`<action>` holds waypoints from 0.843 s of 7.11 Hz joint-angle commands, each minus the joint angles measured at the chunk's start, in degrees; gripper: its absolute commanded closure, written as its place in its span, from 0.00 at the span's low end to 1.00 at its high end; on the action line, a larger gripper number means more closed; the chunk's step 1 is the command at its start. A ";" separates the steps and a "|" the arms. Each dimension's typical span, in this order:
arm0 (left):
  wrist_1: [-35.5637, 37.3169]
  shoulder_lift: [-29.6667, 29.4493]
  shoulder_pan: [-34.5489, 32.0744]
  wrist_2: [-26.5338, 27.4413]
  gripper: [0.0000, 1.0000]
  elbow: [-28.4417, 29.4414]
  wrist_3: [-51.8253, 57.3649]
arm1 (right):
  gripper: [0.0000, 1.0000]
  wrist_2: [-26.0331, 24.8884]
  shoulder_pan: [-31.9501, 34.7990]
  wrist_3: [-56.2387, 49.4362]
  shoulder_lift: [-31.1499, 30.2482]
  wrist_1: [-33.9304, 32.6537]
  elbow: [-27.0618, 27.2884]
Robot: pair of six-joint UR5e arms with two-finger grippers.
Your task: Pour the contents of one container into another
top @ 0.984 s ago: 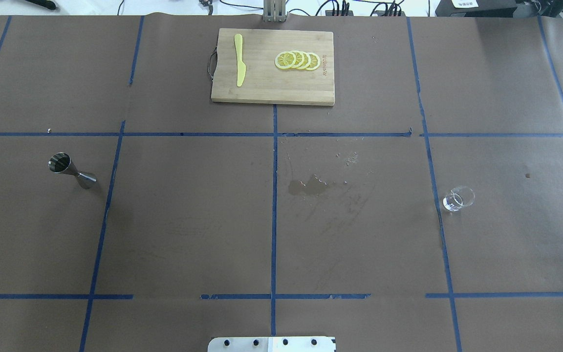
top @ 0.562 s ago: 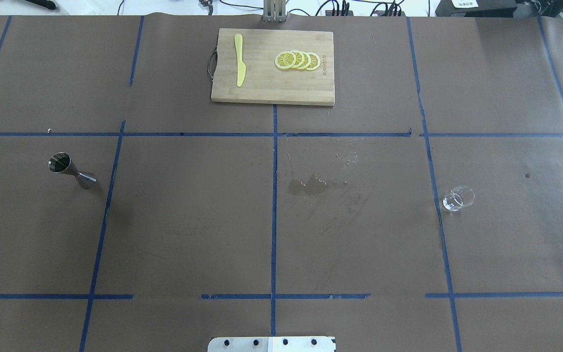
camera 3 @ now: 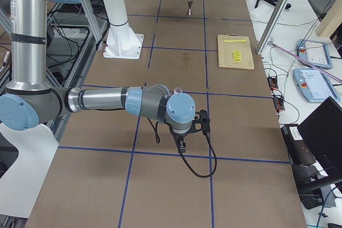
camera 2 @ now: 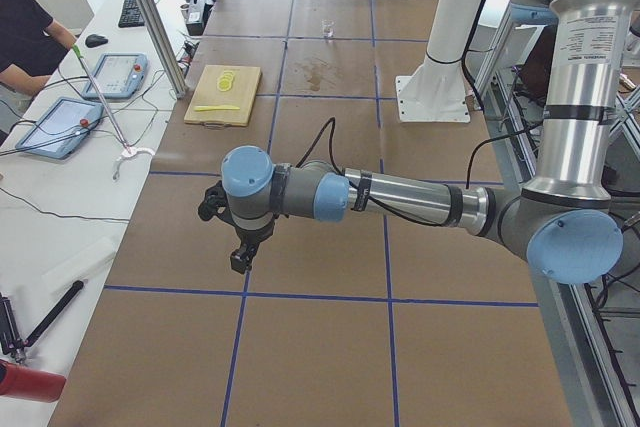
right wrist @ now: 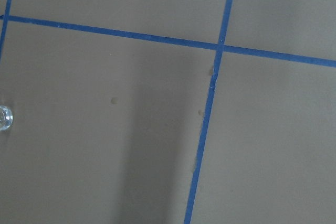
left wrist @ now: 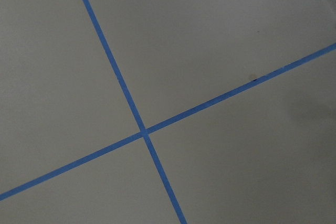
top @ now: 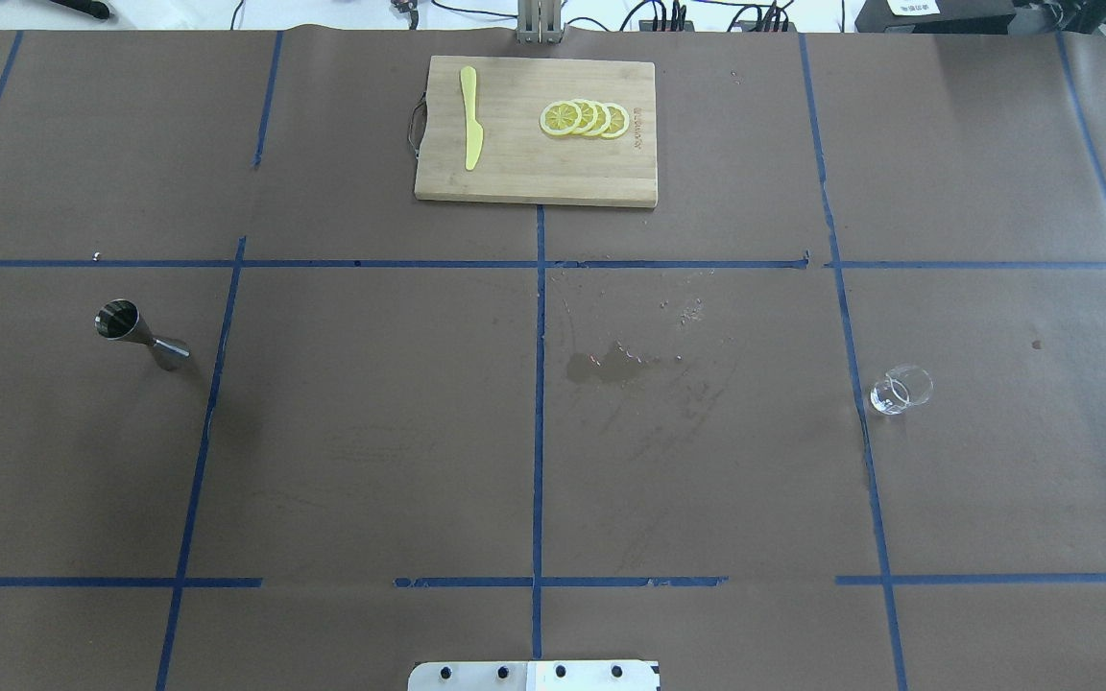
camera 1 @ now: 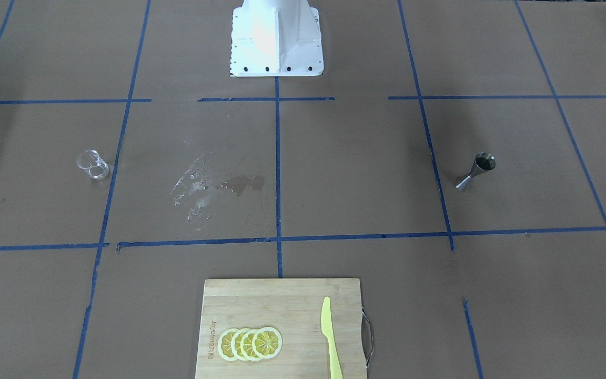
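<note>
The small clear glass cup stands upright on the brown table's right side; it also shows in the front view and at the left edge of the right wrist view. The steel jigger stands upright far off on the left side. Neither gripper appears in the overhead or front view. The left gripper shows only in the left side view and the right gripper only in the right side view, both low over bare table; they are both open.
A wooden cutting board at the far middle carries lemon slices and a yellow knife. A wet stain marks the table centre. The robot base stands at the near edge. A seated person is beside the table.
</note>
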 commanded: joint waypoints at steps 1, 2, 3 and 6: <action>-0.48 0.88 -0.28 0.12 0.00 1.94 -0.25 | 0.00 -1.86 0.97 0.07 -2.96 0.66 -0.27; -0.48 0.97 -0.28 0.21 0.00 1.85 -1.12 | 0.00 -2.13 0.80 3.63 -2.21 3.02 -1.14; -0.48 0.97 -0.19 0.30 0.00 1.59 -4.78 | 0.00 -5.09 0.80 6.97 -1.07 3.56 -2.36; -0.48 0.89 -0.10 0.30 0.00 2.29 -7.37 | 0.00 -12.77 0.62 8.41 -0.71 4.80 -2.64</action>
